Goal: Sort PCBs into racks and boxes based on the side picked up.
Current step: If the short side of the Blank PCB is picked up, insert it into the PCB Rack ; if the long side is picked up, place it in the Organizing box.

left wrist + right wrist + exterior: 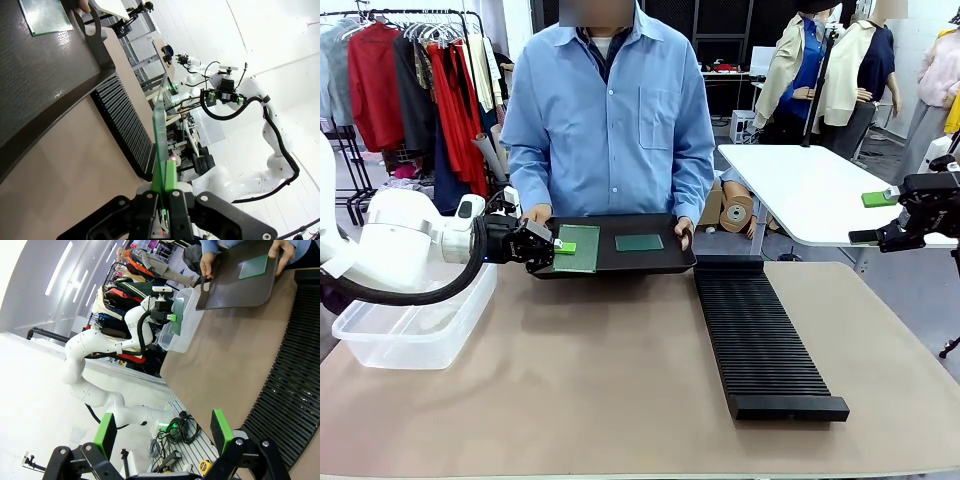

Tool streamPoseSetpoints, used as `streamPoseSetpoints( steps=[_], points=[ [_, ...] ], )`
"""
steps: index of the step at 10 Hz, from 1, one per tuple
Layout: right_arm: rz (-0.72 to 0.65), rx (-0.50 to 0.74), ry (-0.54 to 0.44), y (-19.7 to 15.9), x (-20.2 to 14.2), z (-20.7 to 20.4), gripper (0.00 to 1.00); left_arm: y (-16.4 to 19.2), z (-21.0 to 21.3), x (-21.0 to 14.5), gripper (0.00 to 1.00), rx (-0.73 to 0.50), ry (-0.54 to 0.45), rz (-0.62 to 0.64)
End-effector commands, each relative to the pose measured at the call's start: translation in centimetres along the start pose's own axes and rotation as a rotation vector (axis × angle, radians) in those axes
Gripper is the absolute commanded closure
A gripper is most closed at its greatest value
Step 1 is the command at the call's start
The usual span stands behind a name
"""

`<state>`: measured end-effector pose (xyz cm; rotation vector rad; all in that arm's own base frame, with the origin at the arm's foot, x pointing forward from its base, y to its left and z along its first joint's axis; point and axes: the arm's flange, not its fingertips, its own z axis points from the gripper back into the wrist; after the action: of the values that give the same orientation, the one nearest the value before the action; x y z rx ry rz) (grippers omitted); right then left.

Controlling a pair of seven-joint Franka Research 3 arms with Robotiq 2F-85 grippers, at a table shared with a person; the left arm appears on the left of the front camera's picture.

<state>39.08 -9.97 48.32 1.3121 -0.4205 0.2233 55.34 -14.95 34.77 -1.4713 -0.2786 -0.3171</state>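
Okay, left gripper [558, 246] is pinched tight on one edge of a PCB [582, 248]. The board is lifted at the left end of the black tray [660, 262]. Can't tell if it hangs over the tray or just off its near-left corner. In the left wrist view the board stands edge-on between the pressed-together green pads [171, 175], with the tray off to one side of it.

A second PCB [639, 242] lies flat on the tray, right of its middle, well apart from the held one.

A person at the tray's far side holds it: one hand [534, 213] on the left end, other hand [684, 233] on the right end.

The rack [760, 340] starts just beside the tray's near-right corner and runs toward the robot. No board seen in its slots.

The clear tub [415, 330] sits near-left of the tray, partly behind the left arm.

The right gripper [872, 218] is well right of the tray, up off the table. Its fingers are spread wide with nothing between them.
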Motion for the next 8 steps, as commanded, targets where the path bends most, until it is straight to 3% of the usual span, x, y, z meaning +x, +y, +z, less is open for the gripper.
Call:
streamPoseSetpoints(
  steps=[1, 3, 7, 8],
  points=[
    [0.004, 0.005, -0.001, 0.1, 0.0, 0.0, 0.0, 0.0, -0.1, 0.0, 1.0, -0.002, 0.001, -0.002],
    [0.004, 0.005, -0.001, 0.1, 0.0, 0.0, 0.0, 0.0, 0.0, 0.0, 1.0, 0.0, 0.0, 0.0],
    [0.004, 0.005, -0.001, 0.1, 0.0, 0.0, 0.0, -5.8, 5.7, 2.2, 1.0, 0.308, 0.123, 0.103],
    [0.004, 0.005, -0.001, 0.1, 0.0, 0.0, 0.0, -6.9, 7.5, 2.8, 1.0, 0.364, 0.11, 0.12]
  ],
)
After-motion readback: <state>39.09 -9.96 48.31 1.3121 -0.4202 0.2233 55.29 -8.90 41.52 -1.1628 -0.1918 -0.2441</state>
